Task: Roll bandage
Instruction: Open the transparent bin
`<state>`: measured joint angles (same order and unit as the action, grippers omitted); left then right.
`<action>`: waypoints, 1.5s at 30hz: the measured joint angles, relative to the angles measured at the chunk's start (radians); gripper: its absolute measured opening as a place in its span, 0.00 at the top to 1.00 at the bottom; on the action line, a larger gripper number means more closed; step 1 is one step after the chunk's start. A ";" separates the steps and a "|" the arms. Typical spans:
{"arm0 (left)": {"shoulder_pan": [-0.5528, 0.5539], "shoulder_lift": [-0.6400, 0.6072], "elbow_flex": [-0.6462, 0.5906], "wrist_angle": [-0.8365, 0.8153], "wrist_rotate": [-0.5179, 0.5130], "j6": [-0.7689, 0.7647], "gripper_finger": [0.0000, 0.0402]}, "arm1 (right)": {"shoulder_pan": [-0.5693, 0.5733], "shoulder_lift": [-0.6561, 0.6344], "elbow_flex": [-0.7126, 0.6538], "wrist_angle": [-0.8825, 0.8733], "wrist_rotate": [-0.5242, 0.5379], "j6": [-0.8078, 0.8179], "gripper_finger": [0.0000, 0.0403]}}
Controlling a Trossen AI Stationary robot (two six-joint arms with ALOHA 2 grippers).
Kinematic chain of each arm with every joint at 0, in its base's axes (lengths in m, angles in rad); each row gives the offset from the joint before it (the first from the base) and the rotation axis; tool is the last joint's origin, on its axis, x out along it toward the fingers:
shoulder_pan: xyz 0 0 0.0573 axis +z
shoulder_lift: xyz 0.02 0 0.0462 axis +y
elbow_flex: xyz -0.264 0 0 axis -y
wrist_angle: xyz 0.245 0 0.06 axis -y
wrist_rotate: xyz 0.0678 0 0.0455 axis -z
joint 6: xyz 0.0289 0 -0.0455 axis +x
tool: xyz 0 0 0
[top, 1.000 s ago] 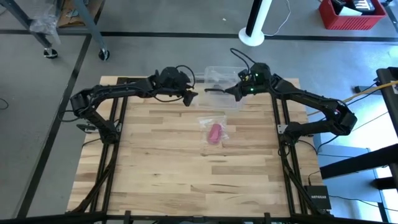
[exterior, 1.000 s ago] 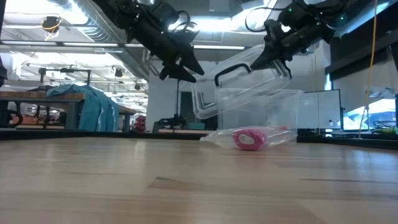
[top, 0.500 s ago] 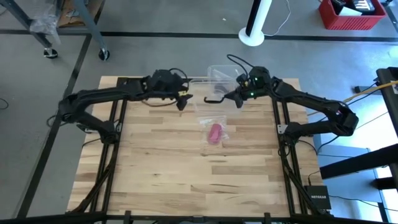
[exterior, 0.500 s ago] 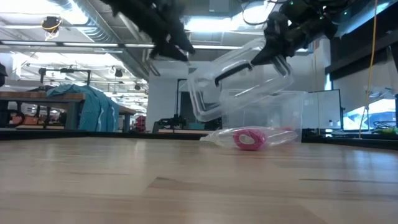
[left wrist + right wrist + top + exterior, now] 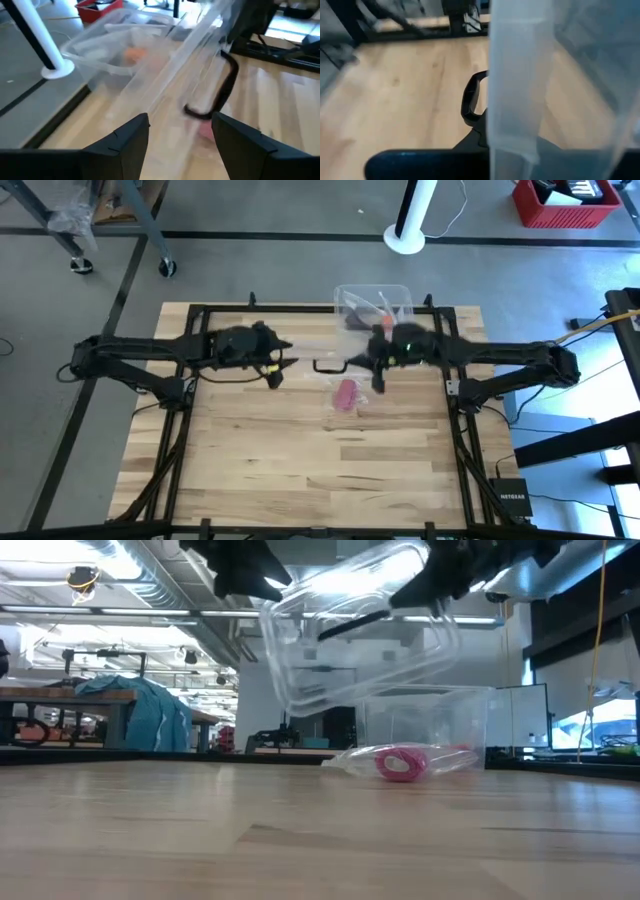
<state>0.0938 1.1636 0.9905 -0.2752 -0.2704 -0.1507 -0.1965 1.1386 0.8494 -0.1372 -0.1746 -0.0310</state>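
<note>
- Over the middle of the table, the right gripper reaches in level from its side, fingers pinched tight on the clear lid with the black handle, which hangs tilted in the air.
- Left gripper stretches level toward it, fingers part open, gripping nothing.
- Below the lid, the bandage, a small pink roll inside a clear bag, lies on the wood.
- Behind it, at the table's far edge, sits the clear box.

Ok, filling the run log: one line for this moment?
right end effector: shut on lid, raised | left end effector: open, empty | bandage: rolled, in bag on table
</note>
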 joint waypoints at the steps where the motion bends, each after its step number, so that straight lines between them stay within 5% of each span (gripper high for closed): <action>1: -0.012 0.000 -0.011 0.010 -0.002 -0.008 0.48 | 0.049 0.018 0.000 0.019 0.064 -0.029 0.98; 7: -0.074 0.000 -0.033 0.006 -0.023 -0.053 0.48 | 0.251 0.167 0.001 0.162 0.420 -0.186 0.98; 12: -0.092 -0.002 -0.035 -0.008 -0.038 -0.074 0.48 | 0.305 0.315 0.002 0.309 0.552 -0.234 0.98; 24: -0.092 -0.003 -0.036 -0.054 -0.074 -0.112 0.48 | 0.315 0.442 0.003 0.452 0.612 -0.164 0.93; 36: -0.104 -0.094 0.008 -0.335 -0.221 -0.311 0.48 | 0.316 0.446 -0.001 0.388 0.611 -0.159 0.58; 45: -0.120 -0.075 -0.024 -0.262 -0.237 -0.238 0.48 | 0.330 0.420 0.031 0.352 0.579 -0.152 0.42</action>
<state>-0.0263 1.0885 0.9665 -0.5371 -0.5073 -0.3888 0.1335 1.5584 0.8803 0.2147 0.4040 -0.1833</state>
